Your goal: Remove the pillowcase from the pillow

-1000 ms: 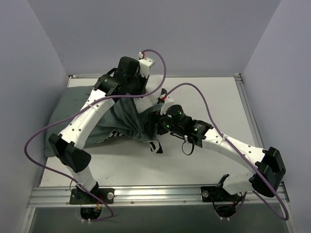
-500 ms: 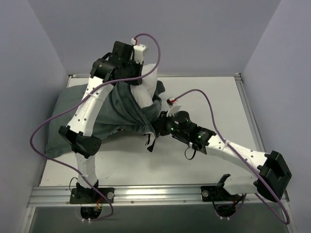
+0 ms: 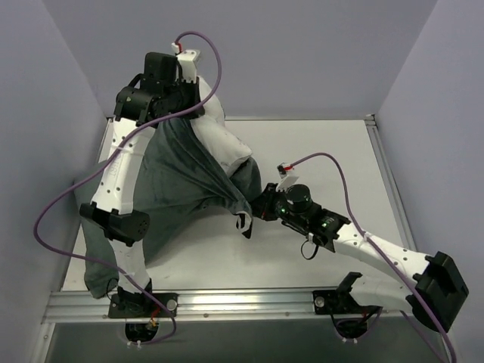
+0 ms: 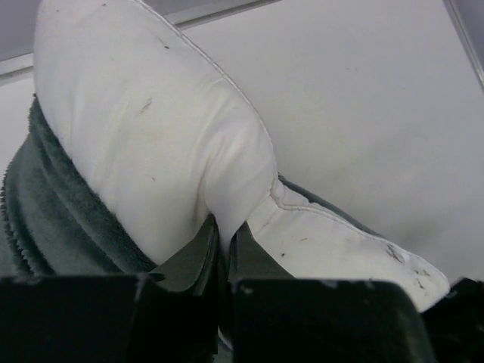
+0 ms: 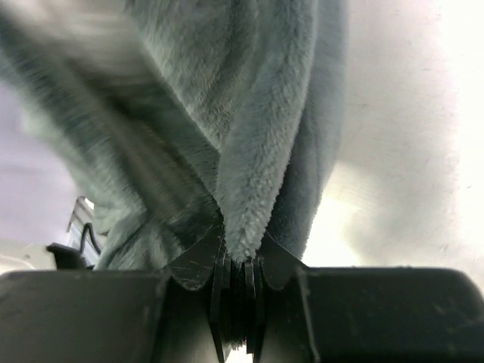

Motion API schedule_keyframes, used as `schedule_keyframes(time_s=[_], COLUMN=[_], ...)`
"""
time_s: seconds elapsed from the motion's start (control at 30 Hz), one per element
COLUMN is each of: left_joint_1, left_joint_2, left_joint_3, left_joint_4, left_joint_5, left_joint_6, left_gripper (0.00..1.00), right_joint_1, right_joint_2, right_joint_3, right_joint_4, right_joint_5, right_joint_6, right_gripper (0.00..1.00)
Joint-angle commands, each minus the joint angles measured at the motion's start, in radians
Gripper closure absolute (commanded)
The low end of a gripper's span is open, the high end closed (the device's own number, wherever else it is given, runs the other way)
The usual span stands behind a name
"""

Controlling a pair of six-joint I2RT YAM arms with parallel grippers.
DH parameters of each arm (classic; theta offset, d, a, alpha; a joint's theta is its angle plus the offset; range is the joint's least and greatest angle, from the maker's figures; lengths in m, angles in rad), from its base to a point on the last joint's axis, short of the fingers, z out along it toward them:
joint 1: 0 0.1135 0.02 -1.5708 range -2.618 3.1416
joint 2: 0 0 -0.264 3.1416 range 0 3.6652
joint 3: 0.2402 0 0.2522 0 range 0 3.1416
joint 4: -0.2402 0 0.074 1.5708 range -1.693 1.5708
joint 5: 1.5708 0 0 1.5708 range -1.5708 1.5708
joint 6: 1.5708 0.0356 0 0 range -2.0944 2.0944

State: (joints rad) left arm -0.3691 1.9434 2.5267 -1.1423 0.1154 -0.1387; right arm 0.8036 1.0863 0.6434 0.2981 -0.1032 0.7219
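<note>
The white pillow [image 3: 219, 140] is lifted at the back left, half out of the grey-green pillowcase [image 3: 170, 185]. My left gripper [image 3: 189, 102] is shut on a fold of the pillow [image 4: 159, 151], held high; the pillowcase's fuzzy rim [image 4: 45, 212] hangs below it. My right gripper [image 3: 253, 208] is shut on the pillowcase's hem [image 5: 249, 181] low near the table's middle. A bit of zebra-striped face [image 3: 243, 221] shows at that hem. The cloth is stretched between the two grippers.
The white table [image 3: 318, 159] has a raised rail at the back and right [image 3: 382, 162]. Grey walls stand close on the left, back and right. The pillowcase's lower end drapes to the front left corner [image 3: 102, 272].
My left gripper has risen and moved back left, drawing more white pillow out of the case. My right gripper has pulled the hem slightly towards the front right.
</note>
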Motion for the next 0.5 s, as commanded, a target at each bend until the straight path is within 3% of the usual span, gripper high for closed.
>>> schedule_keyframes(time_s=[0.0, 0.1, 0.23, 0.33, 0.37, 0.47], left_joint_1=[0.078, 0.087, 0.084, 0.044, 0.004, -0.063], left_joint_2=[-0.173, -0.204, -0.244, -0.258, -0.259, -0.277], left_joint_3=[0.075, 0.141, 0.107, -0.009, -0.079, -0.252], left_joint_4=[0.299, 0.283, 0.266, 0.282, 0.282, 0.309], left_joint_5=[-0.022, -0.003, 0.090, 0.122, 0.080, -0.020], left_joint_6=[-0.041, -0.047, -0.085, -0.079, -0.067, -0.013], left_gripper=[0.98, 0.98, 0.98, 0.98, 0.98, 0.98], right_joint_1=[-0.137, -0.312, -0.336, -0.325, -0.320, -0.320], right_joint_2=[0.124, 0.203, 0.268, 0.284, 0.264, 0.126], right_joint_3=[-0.100, -0.154, -0.131, -0.056, -0.035, 0.079], right_joint_4=[-0.160, -0.067, -0.034, -0.134, -0.169, -0.380], right_joint_5=[-0.153, -0.303, -0.294, -0.262, -0.253, -0.152], right_joint_6=[-0.088, -0.104, -0.130, -0.183, -0.199, -0.266], right_gripper=[1.00, 1.00, 1.00, 0.64, 0.44, 0.23])
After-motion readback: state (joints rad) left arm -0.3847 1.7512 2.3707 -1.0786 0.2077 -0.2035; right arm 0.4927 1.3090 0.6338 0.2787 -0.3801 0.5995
